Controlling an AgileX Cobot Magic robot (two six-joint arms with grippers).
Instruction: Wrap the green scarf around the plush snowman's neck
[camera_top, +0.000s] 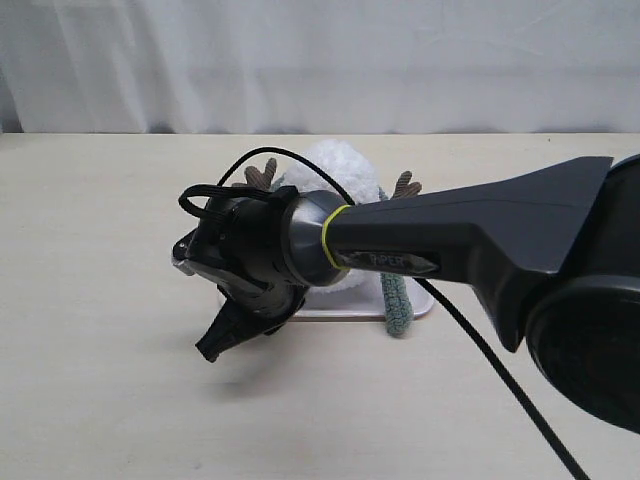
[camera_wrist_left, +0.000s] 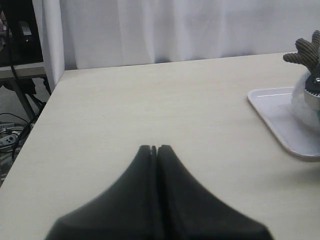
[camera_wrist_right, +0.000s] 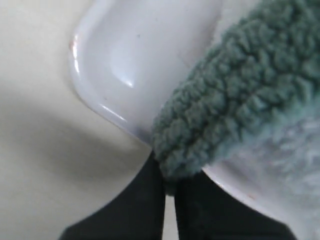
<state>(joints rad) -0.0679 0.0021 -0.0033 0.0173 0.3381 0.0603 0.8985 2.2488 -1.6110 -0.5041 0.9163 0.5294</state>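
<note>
Pale table (camera_top: 100, 400) bears the plush snowman (camera_top: 340, 165) on a white tray (camera_wrist_right: 125, 45), at whose corner only the right wrist view shows the right gripper (camera_wrist_right: 169, 187) clamping the green scarf (camera_wrist_right: 240, 95); left gripper (camera_wrist_left: 154, 148) closed, empty, beside the tray

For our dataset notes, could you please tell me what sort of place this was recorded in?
Probably a robotics lab or data-collection booth: a white curtain backs a plain pale table, a robot arm works over it, and loose cables lie on the floor beside it.

Exterior high, facing curtain (camera_top: 320, 60); wrist views low, near table (camera_wrist_left: 150, 100); all share tray (camera_wrist_right: 130, 45).
</note>
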